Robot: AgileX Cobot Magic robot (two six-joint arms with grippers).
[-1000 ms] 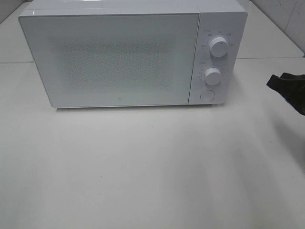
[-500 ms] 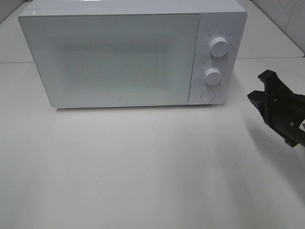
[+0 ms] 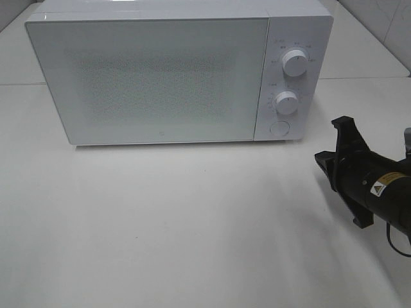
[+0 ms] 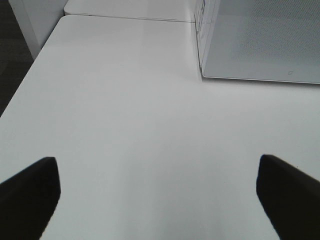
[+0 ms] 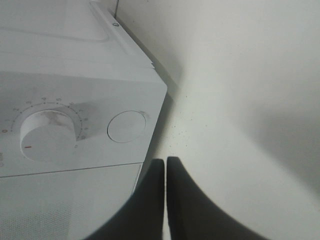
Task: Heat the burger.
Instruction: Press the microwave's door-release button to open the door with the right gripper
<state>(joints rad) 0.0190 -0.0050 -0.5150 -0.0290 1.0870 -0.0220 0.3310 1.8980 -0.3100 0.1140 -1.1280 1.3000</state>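
Hovering beside round button [image 5: 127,126] of closed microwave [image 3: 160,77]: right gripper [image 5: 165,162], jaws together.

The hand [image 4: 160,200] is spread wide: just two dark fingertips [image 4: 27,195] poking in at opposite corners of the frame, with only plain white bench [image 4: 125,100] between them. Off in a far corner of the frame there's the white microwave [image 4: 260,40], dotted door panel and all, sitting on the bench. Dark floor [image 4: 12,60] shows past the bench edge.
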